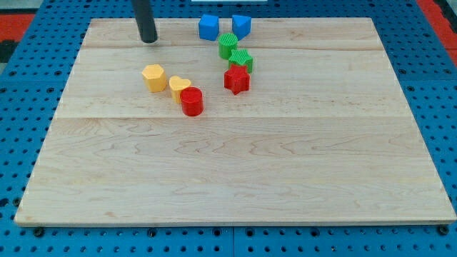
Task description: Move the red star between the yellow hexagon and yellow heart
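The wooden board [235,178] lies on a blue perforated surface [21,93] and serves as the landmark here. Near the board's top edge, about at the middle, two blue blocks [208,27] [241,26] sit side by side, close together. Just below them, further onto the board, two green blocks [228,45] [241,60] follow in a short slanting line toward the view's bottom right. A red cylinder [192,101] stands left of the board's centre, in its upper half.

Board: pale wooden table top [235,178], planks joined lengthwise.
Surround: blue perforated mat [14,107] beneath.
Light: even, soft.
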